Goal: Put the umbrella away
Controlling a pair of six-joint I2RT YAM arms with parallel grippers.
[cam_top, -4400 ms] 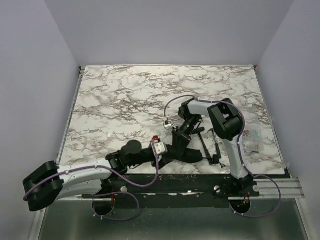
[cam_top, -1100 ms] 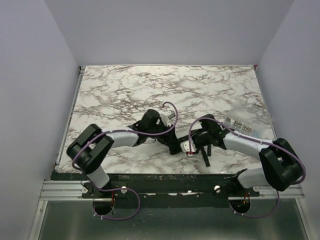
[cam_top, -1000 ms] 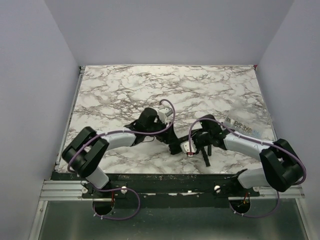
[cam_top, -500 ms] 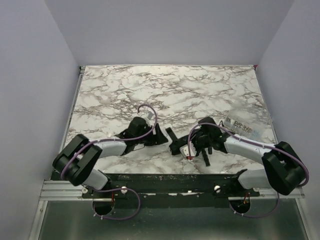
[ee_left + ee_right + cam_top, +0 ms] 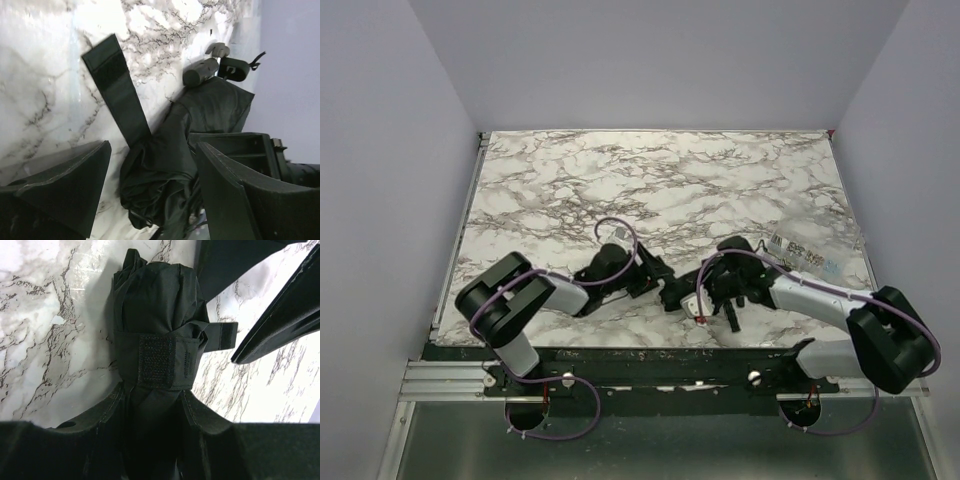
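The folded umbrella (image 5: 159, 320) is pinched by the right pincer (image 5: 152, 407) at the near middle of the surface (image 5: 570, 180). The left pincer (image 5: 150, 190) is spread; the loose strap (image 5: 117, 95) should be gripped near its end.

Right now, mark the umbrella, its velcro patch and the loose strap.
umbrella (image 5: 160, 300): right wrist view, middle of the folded fabric bundle.
velcro patch (image 5: 156, 360): right wrist view, centre of the patch.
loose strap (image 5: 117, 92): left wrist view, mid-length.
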